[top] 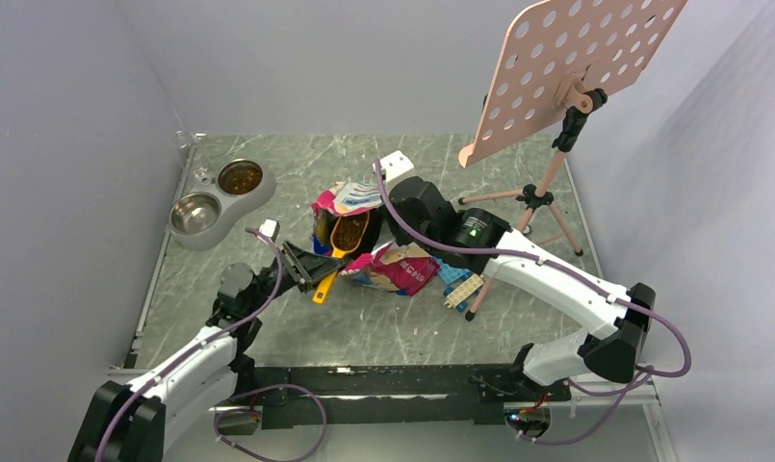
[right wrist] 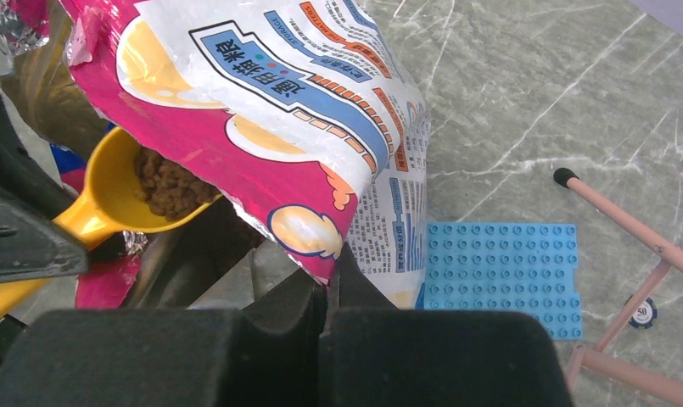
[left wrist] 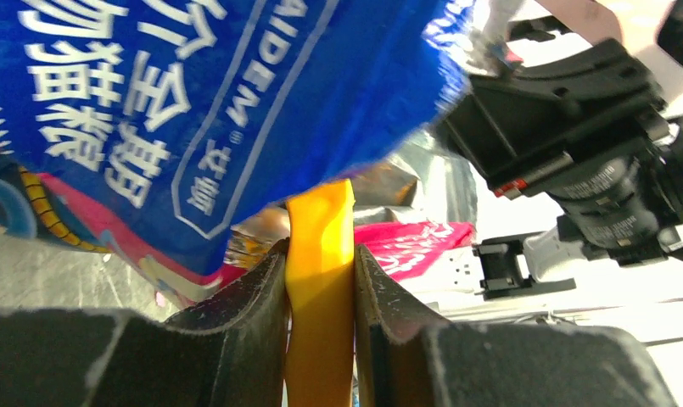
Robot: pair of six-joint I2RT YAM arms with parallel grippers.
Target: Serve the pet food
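Presently catalogued, item by item:

- Pet food (right wrist: 170,188): dark-brown kibble heaped in the cup of the scoop, centre left of the right wrist view, under the pouch's open lip. More brown pellets lie in the upper of the twin bowls.
- Scoop (top: 342,245): orange-yellow plastic, mid-frame in the top view. Its cup sits at the pouch mouth and its handle runs down-left.
- Left gripper (left wrist: 321,254): clamped on the scoop's handle, one finger pressed to each side.
- Pouch (right wrist: 261,119): glossy pink with white and blue print, crumpled, draped over the scoop.
- Right gripper (right wrist: 329,284): clenched tight, pinching the pouch's open lip.
- Twin bowls (top: 215,197): steel, in a grey stand, upper left of the top view, well apart from the scoop.
- Stud plate (right wrist: 503,275): blue, flat on the counter, just beside the pouch.
- Music stand (top: 566,72): pink perforated panel, upper right, tripod legs on the counter.
- Chip (right wrist: 641,312): marked 50, beside a tripod leg, lower right of the right wrist view.
- Counter (top: 383,327): grey, marbled.
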